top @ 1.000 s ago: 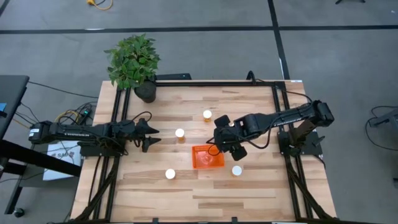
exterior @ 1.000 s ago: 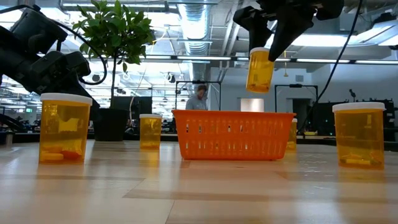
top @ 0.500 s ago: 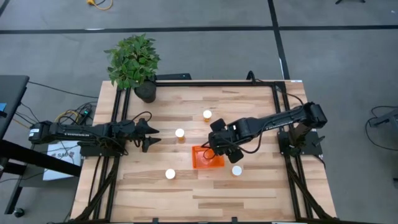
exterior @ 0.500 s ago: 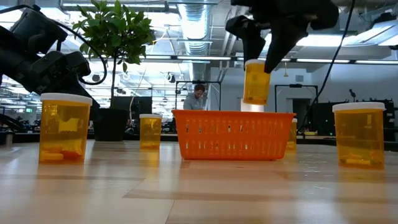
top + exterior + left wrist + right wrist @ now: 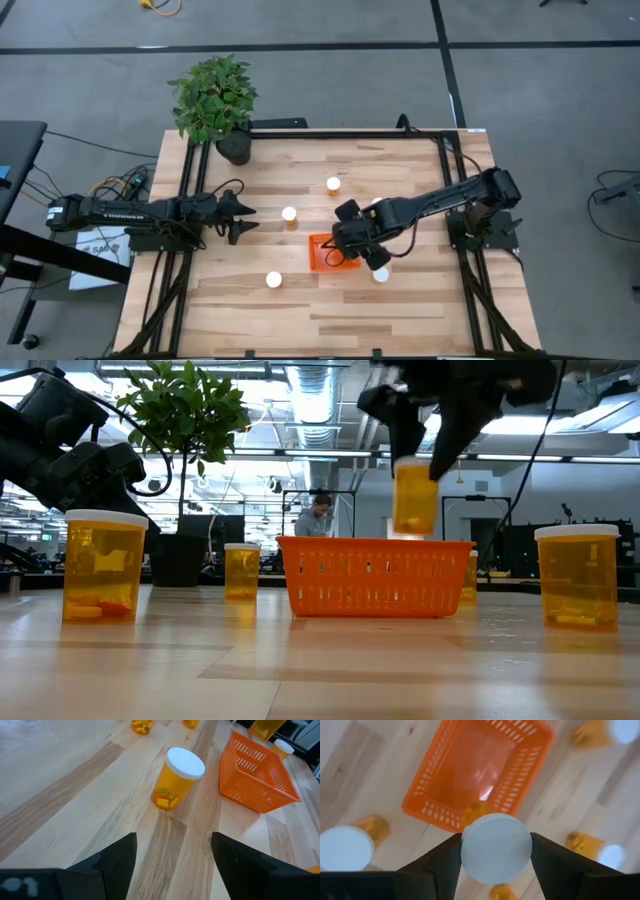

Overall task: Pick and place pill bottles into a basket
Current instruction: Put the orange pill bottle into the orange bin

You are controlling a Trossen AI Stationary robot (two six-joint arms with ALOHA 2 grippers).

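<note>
The right gripper (image 5: 495,851) hangs over the basket (image 5: 375,575), a bottle (image 5: 415,498) pinched by its cap between the jaws, body hanging down, likely for a drop inside. The left gripper (image 5: 172,851) waits at the table's left, jaws partly open, empty.

A pale wooden table (image 5: 400,170) with plank seams stands on a grey floor (image 5: 540,90) crossed by dark lines. A leafy plant (image 5: 212,97) in a black pot (image 5: 234,150) sits at one corner. Behind, ceiling pipes (image 5: 310,390), bright lights and a person (image 5: 320,515) show.
</note>
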